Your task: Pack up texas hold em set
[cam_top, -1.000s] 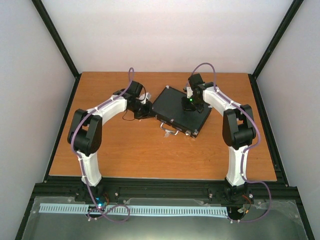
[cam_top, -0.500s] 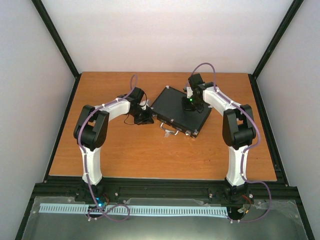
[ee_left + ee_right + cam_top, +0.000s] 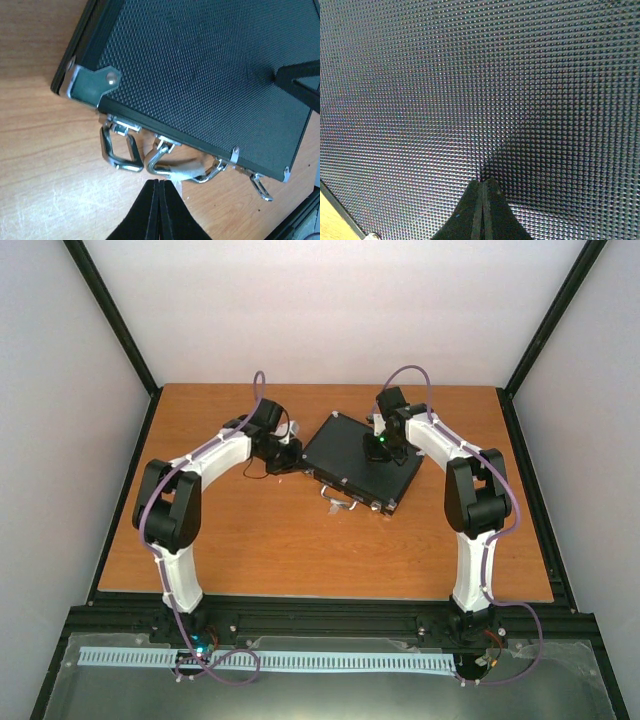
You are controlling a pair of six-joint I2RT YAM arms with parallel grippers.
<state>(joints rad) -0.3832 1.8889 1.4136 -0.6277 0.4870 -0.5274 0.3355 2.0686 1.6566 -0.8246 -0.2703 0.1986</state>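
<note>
The black case (image 3: 350,452) lies shut and flat on the table, turned at an angle. Its textured lid fills the right wrist view and the upper right of the left wrist view. My left gripper (image 3: 288,454) is shut and empty, with its tips (image 3: 159,183) just short of the silver handle (image 3: 186,169) and beside the flipped-open left clasp (image 3: 120,151). A second clasp (image 3: 260,186) hangs open further along that edge. My right gripper (image 3: 381,448) is shut, with its tips (image 3: 483,183) on the lid. Chips, orange disc, triangle and dice are out of view.
The wooden table (image 3: 250,540) is bordered by black rails and white walls. The case's silver corner (image 3: 92,82) sits left of my left gripper's tips. Part of the right gripper (image 3: 300,82) shows over the lid in the left wrist view.
My left gripper swung toward the case's near edge half a second ago and has moved back to the case's left side. The right arm and the case have not moved.
</note>
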